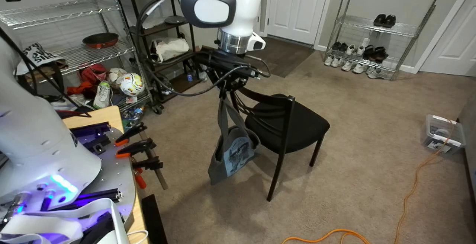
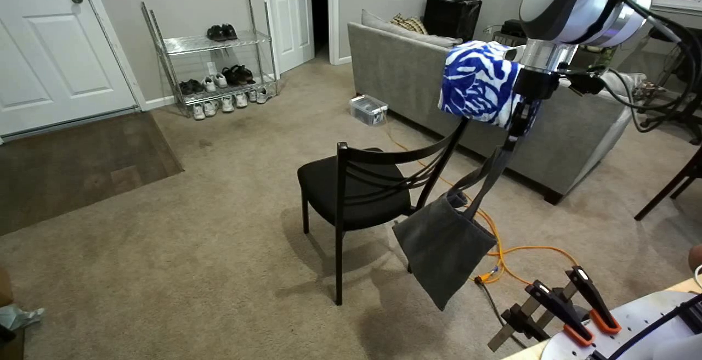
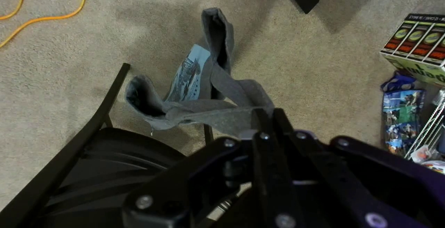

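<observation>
Probably light and floppy, the gray tote bag (image 2: 444, 247) hangs near and right of the chair (image 2: 329, 187) in an exterior view, its straps (image 2: 489, 187), likely the best hold, pinched by the gripper (image 3: 270, 112).

1. Pincer (image 3: 269, 113) hides the tops of the straps (image 3: 224, 118) on the gray tote bag (image 2: 445, 247).
2. Blue printed panel (image 1: 238, 156): detail too small to tell.
3. Wrist view's edge cuts off a tennis-ball carton (image 3: 415, 43).
</observation>
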You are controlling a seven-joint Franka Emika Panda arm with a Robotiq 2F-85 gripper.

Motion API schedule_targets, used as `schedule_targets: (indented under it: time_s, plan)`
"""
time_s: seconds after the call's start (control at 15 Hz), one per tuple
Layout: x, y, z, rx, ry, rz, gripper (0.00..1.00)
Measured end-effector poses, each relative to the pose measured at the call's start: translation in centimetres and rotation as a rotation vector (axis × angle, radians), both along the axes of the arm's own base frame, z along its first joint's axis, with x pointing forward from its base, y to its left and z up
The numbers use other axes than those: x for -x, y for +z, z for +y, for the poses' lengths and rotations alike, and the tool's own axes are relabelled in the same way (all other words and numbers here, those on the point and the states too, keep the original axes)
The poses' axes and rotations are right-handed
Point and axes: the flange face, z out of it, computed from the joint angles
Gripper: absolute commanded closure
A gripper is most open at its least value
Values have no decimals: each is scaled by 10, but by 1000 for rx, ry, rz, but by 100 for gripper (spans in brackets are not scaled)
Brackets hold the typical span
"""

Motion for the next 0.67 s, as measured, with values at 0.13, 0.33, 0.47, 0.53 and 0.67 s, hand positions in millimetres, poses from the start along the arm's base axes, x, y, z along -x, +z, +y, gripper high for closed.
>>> schedule_targets:
  time_s: [0.13, 0.33, 0.47, 0.53, 0.67]
  plan:
    - [0, 0, 0, 0, 0, 0, 94]
    - [0, 0, 0, 0, 0, 0, 94]
    - [0, 0, 0, 0, 0, 0, 94]
    - [0, 0, 0, 0, 0, 0, 94]
    - [0, 0, 0, 0, 0, 0, 98]
